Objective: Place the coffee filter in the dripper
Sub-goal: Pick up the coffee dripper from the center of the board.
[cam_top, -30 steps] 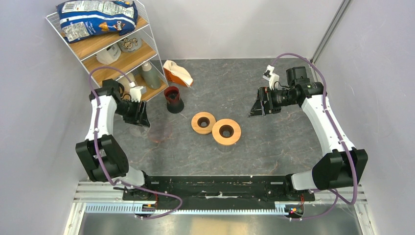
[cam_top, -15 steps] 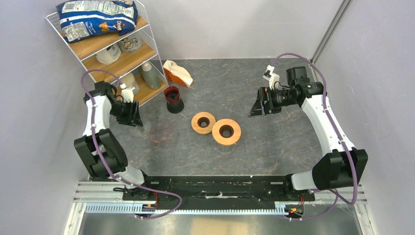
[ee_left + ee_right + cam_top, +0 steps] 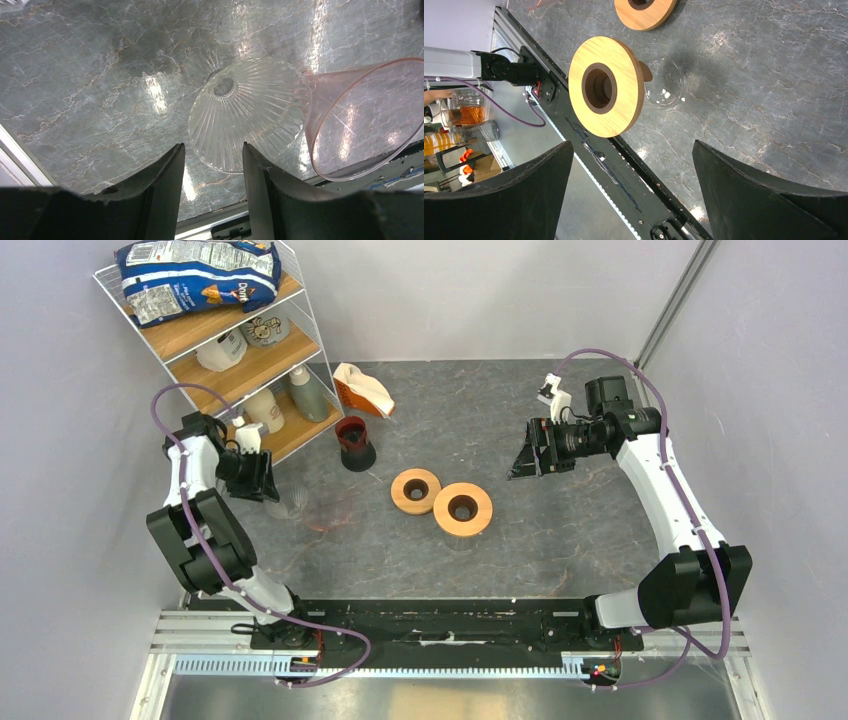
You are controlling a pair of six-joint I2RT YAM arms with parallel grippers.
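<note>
The dripper (image 3: 462,508) stands mid-table as a light wooden ring; in the right wrist view its clear glass cone (image 3: 665,89) shows under the ring (image 3: 606,85). The coffee filter is the ribbed clear cone by my left gripper; white papers stick out only of the orange-and-white packet (image 3: 362,390). My left gripper (image 3: 252,478) (image 3: 212,150) is open and holds nothing. The loose ribbed clear glass cone (image 3: 250,115) lies just past its fingertips. My right gripper (image 3: 528,462) (image 3: 633,150) hangs wide open, right of the dripper and apart from it.
A bare wooden ring (image 3: 415,490) touches the dripper's left side. A pink clear funnel (image 3: 328,508) (image 3: 360,120) lies beside the ribbed cone. A dark red and black cup (image 3: 353,443) stands behind. The wire shelf (image 3: 230,340) with bottles and a chip bag fills the far left.
My left arm has drawn back leftward toward the shelf, away from the ribbed glass cone, which stays on the table. The right arm has not moved.
</note>
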